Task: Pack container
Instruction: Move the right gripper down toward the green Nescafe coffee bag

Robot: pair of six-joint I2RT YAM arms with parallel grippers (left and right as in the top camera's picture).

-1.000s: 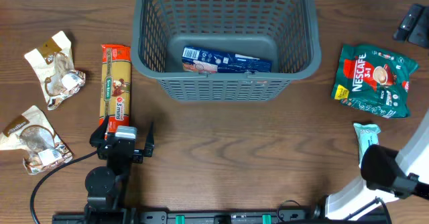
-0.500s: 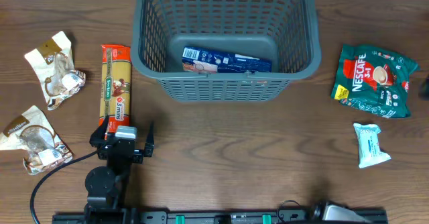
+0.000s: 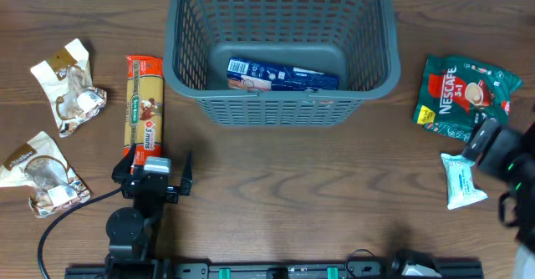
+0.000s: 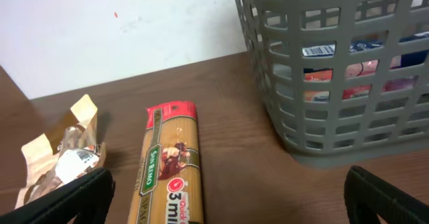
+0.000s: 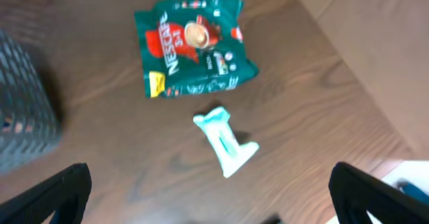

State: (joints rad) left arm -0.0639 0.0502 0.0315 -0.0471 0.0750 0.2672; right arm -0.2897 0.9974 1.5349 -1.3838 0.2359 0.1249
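Overhead view: bright, even light from above, with the brown wooden table (image 3: 292, 187) uniformly lit.
Shadows: soft and short; a faint one lies along the front foot of the large dark grey slotted plastic basket (image 3: 280, 110).
Focus: sharp, packet print legible.
Exception: the black right arm (image 3: 500, 155) at the right edge is smeared, its outline lost.
Left wrist view: clear; the white wall (image 4: 100, 29) is bright, nearly washed out.
Right wrist view: blurred throughout; the green foil coffee-mix packet (image 5: 194, 46) and small white packet (image 5: 226, 143) are soft-edged, fine print unreadable.
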